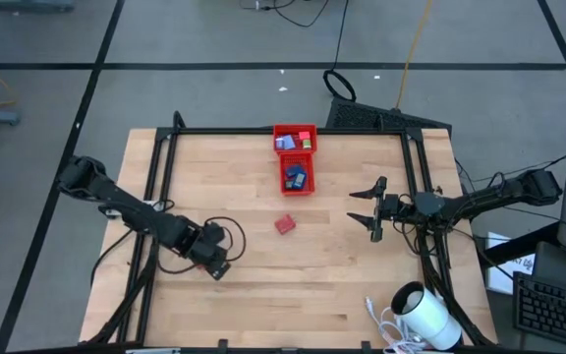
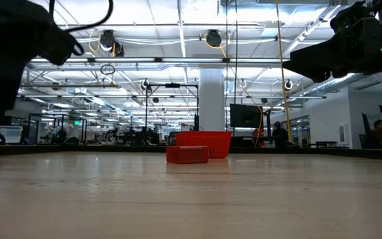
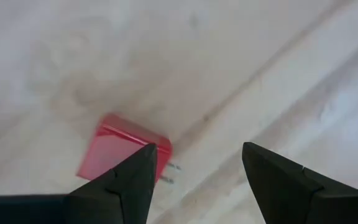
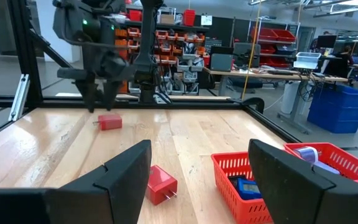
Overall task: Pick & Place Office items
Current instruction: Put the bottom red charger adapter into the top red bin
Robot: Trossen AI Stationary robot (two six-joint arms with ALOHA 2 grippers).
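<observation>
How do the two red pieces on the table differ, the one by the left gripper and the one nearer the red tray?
The first red piece lies just below the open left gripper; the second red piece lies alone, nearer the red tray, with no gripper over it. Their prongs seem to point in opposite directions. Both are small red plug-like blocks with metal prongs, resting on the wood, outside the tray.

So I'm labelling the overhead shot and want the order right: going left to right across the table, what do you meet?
Left hand → loose red piece → red tray holding small pieces → right hand, open → white cylinder with its cable, near the front edge.
</observation>
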